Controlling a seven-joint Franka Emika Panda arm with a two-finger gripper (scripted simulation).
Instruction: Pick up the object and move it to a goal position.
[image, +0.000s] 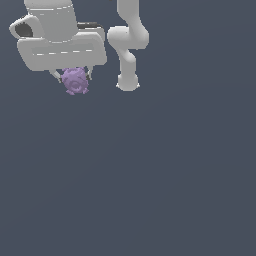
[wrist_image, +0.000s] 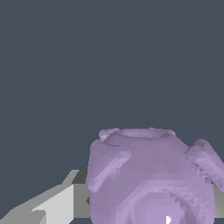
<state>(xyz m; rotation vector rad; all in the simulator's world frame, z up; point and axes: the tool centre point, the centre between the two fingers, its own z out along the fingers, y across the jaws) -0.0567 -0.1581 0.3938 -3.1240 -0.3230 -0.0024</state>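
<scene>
The object (image: 75, 81) is a small lumpy pale-purple blob with knobby bumps and a swirl face. It hangs between the two thin fingers of my white gripper (image: 73, 76) in the upper left of the exterior view. The gripper is shut on it and holds it above the dark floor. In the wrist view the object (wrist_image: 151, 177) fills the lower part of the picture, with one grey finger (wrist_image: 52, 205) beside it. A bit of the other finger shows at the right edge there.
The arm's white links and base (image: 128, 82) stand just to the exterior view's right of the gripper. A plain dark grey-blue floor (image: 150, 175) spreads below. No goal marker shows.
</scene>
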